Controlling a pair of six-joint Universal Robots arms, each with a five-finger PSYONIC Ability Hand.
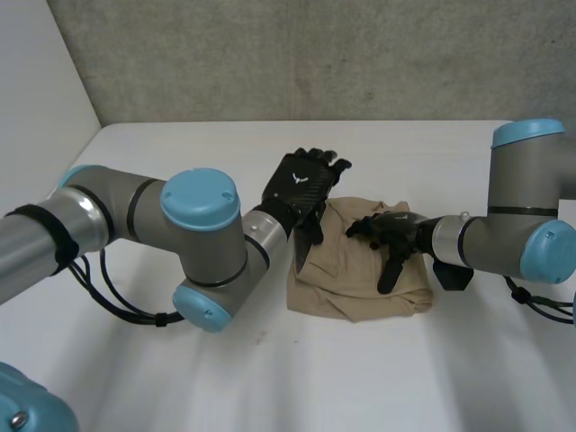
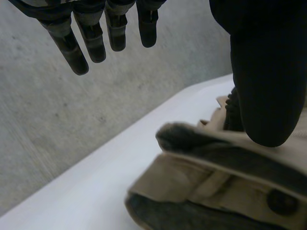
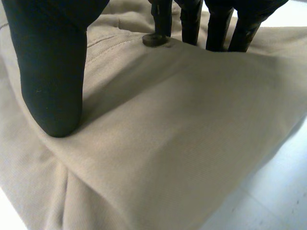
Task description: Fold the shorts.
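The head view looks down on the table (image 1: pixel 405 378) from behind; both wrist views, very near, share the shorts (image 1: pixel 346 270).

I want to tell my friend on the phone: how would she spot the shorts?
Find the white table below the grey wall. Near its middle, the black left hand and right hand touch the shorts. They are the only soft thing there: a tan, crumpled cloth.
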